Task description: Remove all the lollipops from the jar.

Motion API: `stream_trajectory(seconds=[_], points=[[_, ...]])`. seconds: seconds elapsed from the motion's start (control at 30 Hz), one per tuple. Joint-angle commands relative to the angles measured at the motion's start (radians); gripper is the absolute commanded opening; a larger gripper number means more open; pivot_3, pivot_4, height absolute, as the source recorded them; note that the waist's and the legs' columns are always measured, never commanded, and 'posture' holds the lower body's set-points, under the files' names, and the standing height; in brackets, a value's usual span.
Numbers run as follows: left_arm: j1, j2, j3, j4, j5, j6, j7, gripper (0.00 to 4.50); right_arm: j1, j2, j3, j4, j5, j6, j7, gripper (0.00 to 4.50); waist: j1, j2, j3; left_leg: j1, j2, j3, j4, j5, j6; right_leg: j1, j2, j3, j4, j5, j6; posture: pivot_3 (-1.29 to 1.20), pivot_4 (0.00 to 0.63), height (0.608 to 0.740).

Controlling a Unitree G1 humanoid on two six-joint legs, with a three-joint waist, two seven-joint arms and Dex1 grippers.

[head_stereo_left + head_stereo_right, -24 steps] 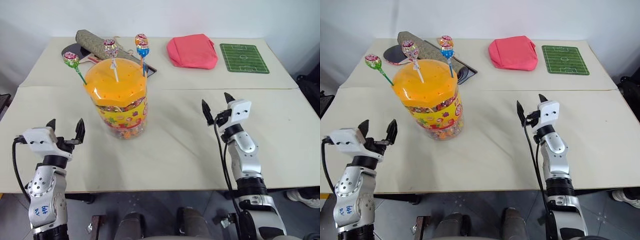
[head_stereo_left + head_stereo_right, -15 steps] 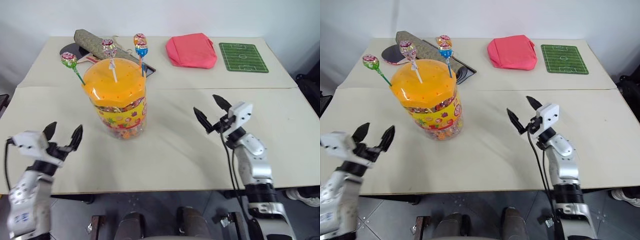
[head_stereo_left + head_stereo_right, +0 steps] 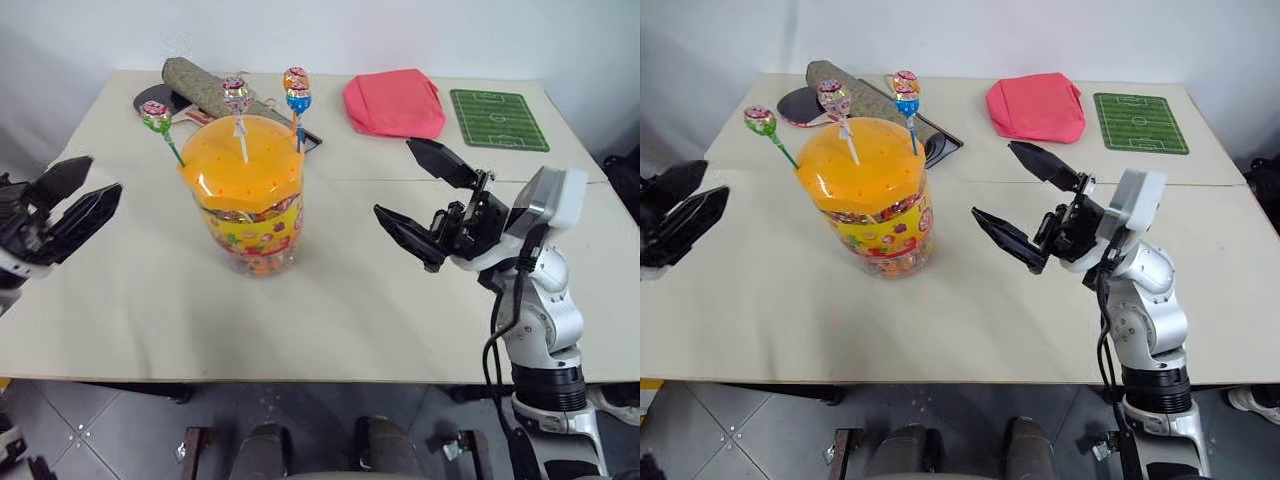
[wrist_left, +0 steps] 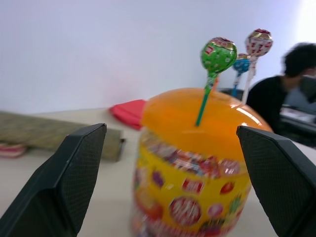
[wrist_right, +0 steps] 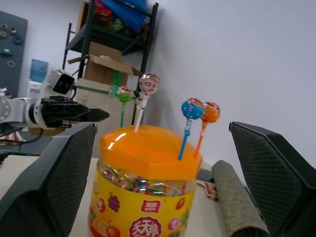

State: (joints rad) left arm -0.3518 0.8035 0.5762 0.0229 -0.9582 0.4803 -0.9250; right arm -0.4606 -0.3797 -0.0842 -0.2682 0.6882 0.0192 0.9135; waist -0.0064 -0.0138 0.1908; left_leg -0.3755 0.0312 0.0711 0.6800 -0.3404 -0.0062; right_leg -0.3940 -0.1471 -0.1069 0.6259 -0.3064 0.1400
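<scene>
Orange-lidded jar [image 3: 248, 200] stands unsteadied; both the left gripper [image 3: 62, 205] and right gripper [image 3: 418, 200] gape empty; tugging a lollipop [image 3: 156, 116] could topple it.

The jar [image 5: 143, 197] carries a yellow candy-print label with red badges bearing white characters, too small to read.

Left hand [image 3: 62, 205] cut by frame edge; paddle [image 3: 160, 101] half hidden under grey roll [image 3: 205, 85].
</scene>
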Motion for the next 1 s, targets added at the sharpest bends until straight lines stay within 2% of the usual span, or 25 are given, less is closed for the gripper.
stream_trajectory(seconds=[0.03,0.17,0.2,0.27,0.57,0.63,0.67,0.83,0.93,1.0], points=[[-0.1,0.004,-0.079,-0.005,0.009,0.011,-0.05,4.5,-0.013,0.015,0.015,-0.033,-0.017,-0.03,0.012,4.49,-0.001,0.0,0.0,0.0,0.0,0.002,0.0,0.0,0.0,0.0,0.001,-0.001,0.0,0.0,0.0,0.0,0.15,0.74],[-0.17,0.0,-0.12,0.043,0.021,0.031,-0.078,4.5,-0.011,0.021,0.016,-0.029,-0.022,-0.038,0.02,4.49,-0.013,0.0,0.0,0.0,0.001,0.007,0.0,0.0,0.0,0.0,0.001,0.0,0.0,0.0,0.0,0.0,0.15,0.74],[-0.192,-0.005,-0.133,0.061,0.033,0.023,-0.084,4.09,-0.012,0.023,0.017,-0.03,-0.022,-0.041,0.021,4.5,-0.016,0.0,0.0,0.0,0.001,0.007,0.0,0.0,0.0,0.0,0.001,0.0,0.0,0.0,0.0,0.0,0.15,0.74],[-0.223,-0.017,-0.142,0.086,0.033,0.027,-0.094,3.64,-0.013,0.028,0.019,-0.032,-0.024,-0.045,0.02,4.5,-0.019,0.0,0.0,0.0,0.001,0.007,0.0,0.0,0.0,0.0,0.001,0.0,0.0,0.0,0.0,0.0,0.15,0.74],[-0.272,-0.037,-0.166,0.146,0.065,0.03,-0.141,0.83,-0.019,0.031,0.022,-0.032,-0.022,-0.043,0.04,4.5,-0.021,0.0,0.0,0.0,0.001,0.007,0.001,0.0,0.0,0.0,0.001,0.0,0.0,0.0,0.0,0.0,0.15,0.74],[-0.287,-0.045,-0.155,0.149,0.043,0.045,-0.146,0.2,-0.022,0.031,0.025,-0.031,-0.013,-0.034,0.048,4.5,-0.02,0.0,0.0,0.0,0.001,0.007,0.001,0.0,0.0,0.0,0.001,0.0,0.0,0.0,0.0,0.0,0.15,0.74],[-0.295,-0.05,-0.145,0.15,0.023,0.059,-0.148,0.02,-0.021,0.028,0.028,-0.032,-0.005,-0.022,0.053,4.5,-0.02,0.0,0.0,0.0,0.001,0.007,0.001,0.0,0.0,0.0,0.001,0.0,0.0,0.0,0.0,0.0,0.15,0.74],[-0.354,-0.07,-0.075,0.163,-0.063,0.128,-0.092,0.02,-0.028,0.033,0.039,-0.024,0.026,0.003,0.093,4.5,-0.019,0.0,0.0,0.0,0.001,0.006,0.001,0.0,0.0,0.0,0.001,0.0,0.0,0.0,0.0,0.0,0.15,0.74],[-0.38,-0.049,0.056,0.208,-0.147,0.179,0.046,0.02,-0.084,0.047,0.061,0.028,0.04,0.009,0.154,4.5,-0.025,-0.001,0.0,0.0,0.001,0.006,0.002,0.0,0.0,0.0,0.001,0.0,0.0,0.0,0.0,0.0,0.15,0.74],[-0.336,-0.001,0.123,0.228,-0.131,0.191,0.11,0.02,-0.125,0.037,0.082,0.068,0.042,0.018,0.227,4.5,-0.037,-0.001,0.0,0.001,0.002,0.003,0.001,0.0,0.0,0.0,0.001,0.001,0.0,0.0,0.0,0.0,0.15,0.74]])
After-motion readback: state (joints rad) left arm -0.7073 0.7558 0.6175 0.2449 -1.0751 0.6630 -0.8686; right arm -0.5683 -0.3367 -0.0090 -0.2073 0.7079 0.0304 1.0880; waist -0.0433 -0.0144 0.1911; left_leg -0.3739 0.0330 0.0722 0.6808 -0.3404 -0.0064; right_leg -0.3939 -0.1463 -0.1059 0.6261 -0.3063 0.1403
